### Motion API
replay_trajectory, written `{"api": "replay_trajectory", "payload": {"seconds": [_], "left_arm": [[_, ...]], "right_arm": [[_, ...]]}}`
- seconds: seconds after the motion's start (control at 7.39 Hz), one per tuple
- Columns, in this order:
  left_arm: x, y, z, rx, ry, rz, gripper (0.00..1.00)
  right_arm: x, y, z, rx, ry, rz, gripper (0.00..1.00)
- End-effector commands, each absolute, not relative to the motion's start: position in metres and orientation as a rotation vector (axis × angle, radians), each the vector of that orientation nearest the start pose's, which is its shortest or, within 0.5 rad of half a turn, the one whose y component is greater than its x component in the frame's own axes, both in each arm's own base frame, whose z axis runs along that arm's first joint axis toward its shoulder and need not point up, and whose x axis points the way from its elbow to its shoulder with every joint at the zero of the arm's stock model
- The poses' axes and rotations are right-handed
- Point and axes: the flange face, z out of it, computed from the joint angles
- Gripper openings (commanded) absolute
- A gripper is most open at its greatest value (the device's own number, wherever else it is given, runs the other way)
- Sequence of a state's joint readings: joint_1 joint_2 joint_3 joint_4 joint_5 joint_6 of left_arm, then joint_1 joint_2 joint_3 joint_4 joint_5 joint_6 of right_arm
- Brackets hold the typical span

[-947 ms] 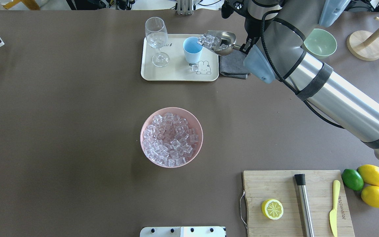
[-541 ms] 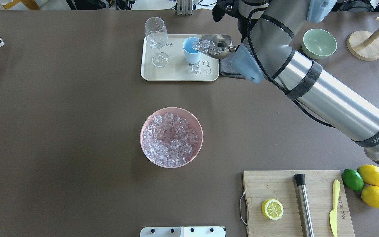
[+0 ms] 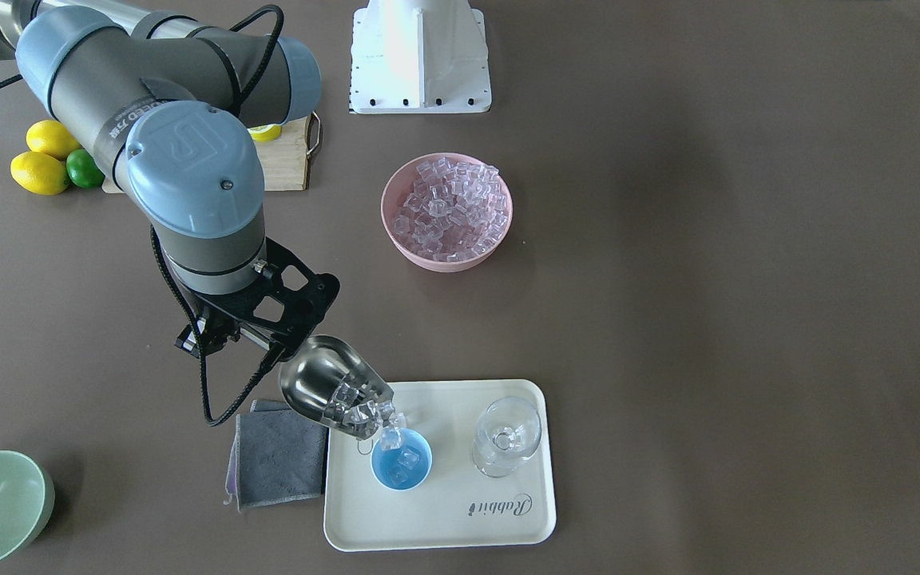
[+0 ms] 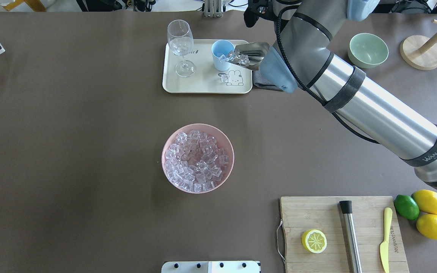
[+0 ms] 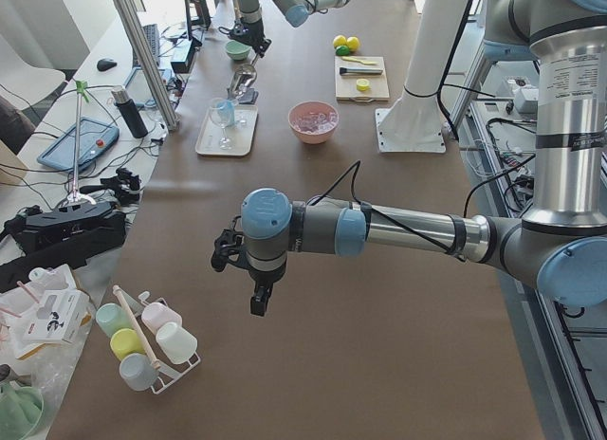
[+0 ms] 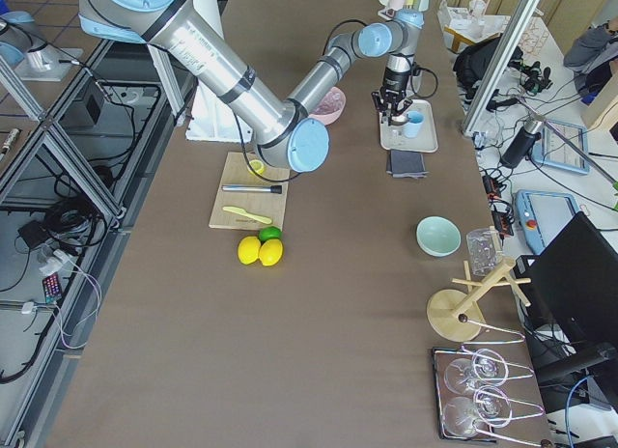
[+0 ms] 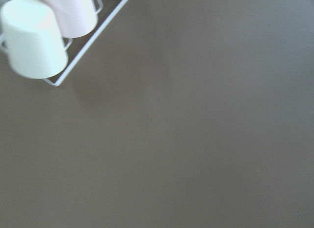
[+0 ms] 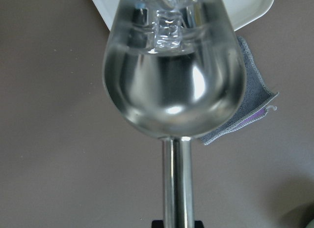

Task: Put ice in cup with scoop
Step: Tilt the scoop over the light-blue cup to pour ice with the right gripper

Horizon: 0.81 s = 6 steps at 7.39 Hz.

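Scoop: shiny stainless-steel scoop (image 3: 324,383), deep rounded trough, straight cylindrical handle, tipped mouth-down at the cup; mirror-bright inside in the right wrist view.
Right fingers: right gripper (image 3: 278,351) clamped on the scoop's handle.
Ice: small clear glassy cubes (image 3: 360,413) bunched at the scoop's lip, right at the cup's rim; a few more inside the cup; one loose cube (image 4: 224,78) on the tray by the cup's foot.
Cup: small round light-blue cup (image 4: 220,62), plain rim, upright on the tray.
Tray: cream rounded-corner tray (image 3: 444,519), also carrying a clear stemmed glass (image 3: 506,438).
Cloth: folded grey cloth (image 3: 280,455), flat on the brown counter (image 4: 70,151), against the tray's edge, below the scoop's back end.
Pink bowl: round pink bowl (image 3: 444,262) mid-counter, heaped with the same cubes, well apart from the tray.
Around: pale green bowl (image 4: 368,49); wooden board (image 4: 317,212) with halved lemon (image 4: 313,240), steel cylinder (image 4: 351,239) and yellow knife (image 4: 385,242).
Left fingers: left gripper (image 5: 258,298) over the counter near a rack of mugs (image 5: 142,340), far from the tray; openness impossible to tell.
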<state>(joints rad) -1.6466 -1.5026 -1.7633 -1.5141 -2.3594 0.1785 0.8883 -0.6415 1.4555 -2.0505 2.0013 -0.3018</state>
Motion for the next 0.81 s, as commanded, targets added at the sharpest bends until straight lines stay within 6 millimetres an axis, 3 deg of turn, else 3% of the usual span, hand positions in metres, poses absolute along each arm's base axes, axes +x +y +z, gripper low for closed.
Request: {"api": "replay_trajectory", "payload": {"seconds": [0.0,0.27,0.68], "left_arm": [[-0.101,-0.449,0.621,0.127,0.733,0.113,0.99],[-0.093,-0.452,0.650,0.064,0.748,0.101,0.99],[-0.091,-0.455,0.649,0.033,0.747,0.045,0.99]], "right_arm": [[-0.394,-0.633,0.192,0.233,-0.478,-1.056,0.00],[-0.392,-0.636,0.186,0.224,-0.470,-1.067,0.00],[-0.395,-0.655,0.161,0.201,-0.463,-1.063,0.00]]}}
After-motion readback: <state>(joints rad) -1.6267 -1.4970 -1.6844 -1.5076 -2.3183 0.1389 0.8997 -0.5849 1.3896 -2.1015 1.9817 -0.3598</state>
